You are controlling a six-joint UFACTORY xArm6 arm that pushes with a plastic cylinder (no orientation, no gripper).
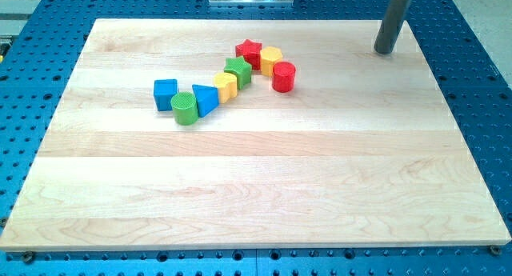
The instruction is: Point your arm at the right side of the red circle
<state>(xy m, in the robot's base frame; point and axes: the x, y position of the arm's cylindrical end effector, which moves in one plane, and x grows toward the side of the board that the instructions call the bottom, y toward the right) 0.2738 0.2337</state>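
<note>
Tip well off from the red circle

My tip, a bare rod with no pincer and nothing held, is seen up and to the view's right of the red circle, which touches the yellow block; open board lies between.

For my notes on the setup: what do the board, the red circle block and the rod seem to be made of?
The board looks like pale wood with a smooth finish: long grain lines and joined planks show. The red circle block seems painted wood or perhaps plastic: even, glossy colour hides any grain. The rod, ending at my tip, looks like dark matte metal or plastic.
</note>
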